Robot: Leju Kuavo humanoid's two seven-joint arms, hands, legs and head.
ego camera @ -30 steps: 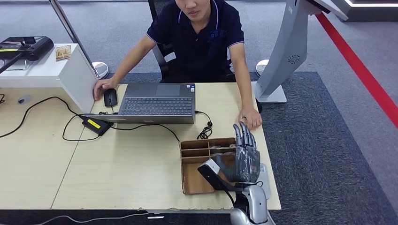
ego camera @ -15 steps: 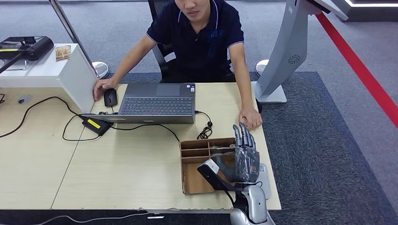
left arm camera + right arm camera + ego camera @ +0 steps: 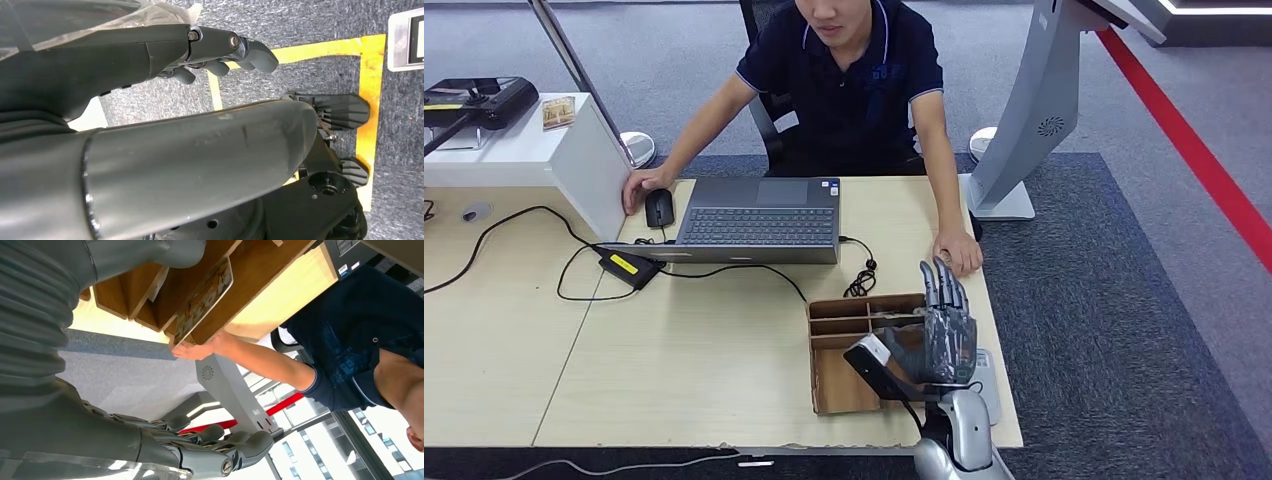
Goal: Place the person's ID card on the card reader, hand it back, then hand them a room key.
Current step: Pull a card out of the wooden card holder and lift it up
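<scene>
Right hand (image 3: 939, 340) hovers over the right end of the wooden tray (image 3: 829, 385) at the near bench (image 3: 684, 370) edge — fingers straight and spread, nothing in it. Thumb sticks out toward the tray's big compartment. A grey flat device (image 3: 989, 385) lies just right of the tray, mostly under the hand; probably the card reader, cannot tell for sure.

In the right wrist view there is a printed card (image 3: 205, 297) — what kind cannot be told. No card can be made out for sure as the ID card, so where that is cannot be told.

Left hand (image 3: 225, 50) hangs low over the floor, fingers open and nearly straight, holding nothing.

Judgement: reach/wait stage, little done yet. To do it well, keep the palm open and steady and approach slowly toward the person's hand (image 3: 959, 250) at the right bench edge just beyond — the tray wall is close, so avoid snagging fingers. Person (image 3: 844, 80) sits behind the laptop (image 3: 759, 215).
</scene>
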